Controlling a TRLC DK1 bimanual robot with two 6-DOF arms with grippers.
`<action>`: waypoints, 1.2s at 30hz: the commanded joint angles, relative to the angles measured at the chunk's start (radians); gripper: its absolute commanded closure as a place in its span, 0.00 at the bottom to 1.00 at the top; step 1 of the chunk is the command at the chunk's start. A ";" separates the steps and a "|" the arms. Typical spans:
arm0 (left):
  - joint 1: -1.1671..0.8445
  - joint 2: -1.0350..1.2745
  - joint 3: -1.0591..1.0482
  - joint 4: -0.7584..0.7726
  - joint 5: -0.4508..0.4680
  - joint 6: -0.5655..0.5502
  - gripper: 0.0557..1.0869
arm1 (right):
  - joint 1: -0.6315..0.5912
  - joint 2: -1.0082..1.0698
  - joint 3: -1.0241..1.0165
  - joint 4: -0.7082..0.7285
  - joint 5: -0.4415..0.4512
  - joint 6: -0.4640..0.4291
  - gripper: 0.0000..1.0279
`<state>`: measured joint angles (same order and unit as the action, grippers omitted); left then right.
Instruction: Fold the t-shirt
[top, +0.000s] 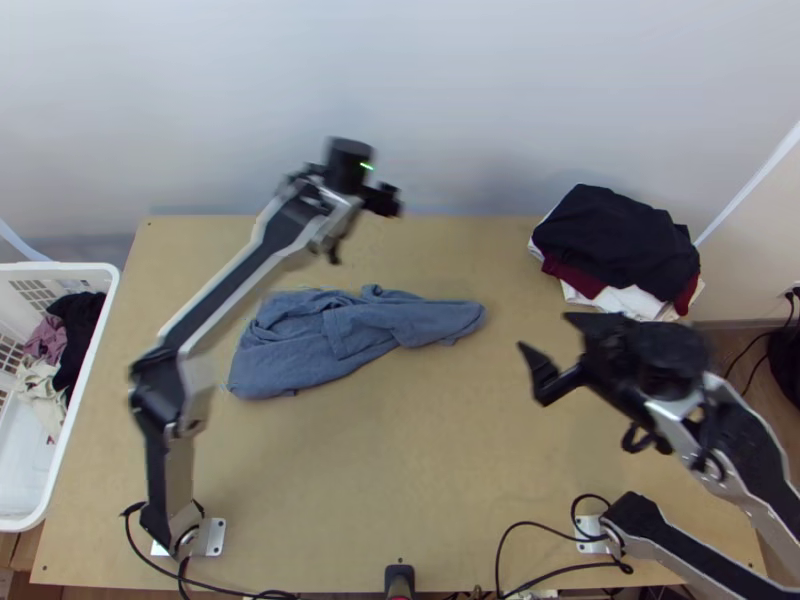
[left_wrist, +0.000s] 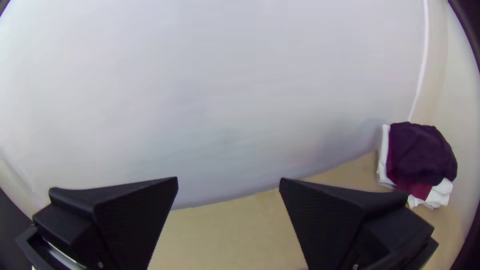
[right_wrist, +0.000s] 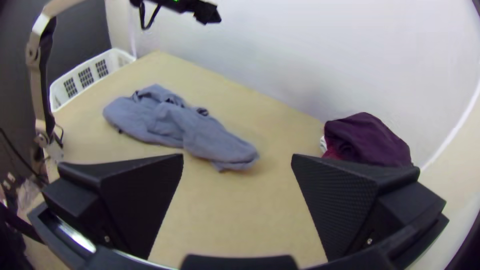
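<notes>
I've got the blue t-shirt (top: 345, 335) lying bunched and rumpled on the left half of the bench (top: 450, 480), its long axis running mostly side to side; the wide end sits to the left, and the narrower end tapers off to the right, towards my right gripper (right_wrist: 237, 155); that's the relation I'd play on, because from those right jaws the cloth lies leftward, with its narrow tip the nearest bit to reach for; the right jaws are released, spread well apart with nothing between them; my left gripper (left_wrist: 229, 178) is up over the far side of the bench, beyond the shirt, and its jaws are wide apart too, holding nothing; I'd judge the left arm better placed for the wide end, once it comes back towards me and down; no neat fold that I can see, so I reckon we're at the spreading-out stage, and a grab through several layers could just drag the whole bundle; over at the left, the white basket (top: 65, 268) holds a black garment (top: 80, 325), a mauve one (top: 47, 338) and a cream one (top: 40, 395); far right, there's a pile of clothes (top: 610, 235), black on top
</notes>
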<state>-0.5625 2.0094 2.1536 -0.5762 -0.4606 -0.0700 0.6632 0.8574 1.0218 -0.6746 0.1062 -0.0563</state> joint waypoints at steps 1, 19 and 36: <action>0.044 -0.135 -0.113 -0.016 0.007 0.009 0.04 | 0.081 0.063 -0.048 0.003 0.041 -0.140 0.05; 0.286 -0.479 -0.509 0.047 0.027 -0.071 0.04 | 0.294 0.347 -0.342 0.572 0.104 -0.665 0.34; 0.426 -0.704 -0.899 0.253 0.059 -0.050 0.04 | 0.208 0.582 -0.391 0.938 0.076 -0.876 0.33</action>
<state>-0.1524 1.3357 1.3006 -0.3531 -0.4103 -0.1226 0.8745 1.3945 0.6231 0.2481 0.1867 -0.8917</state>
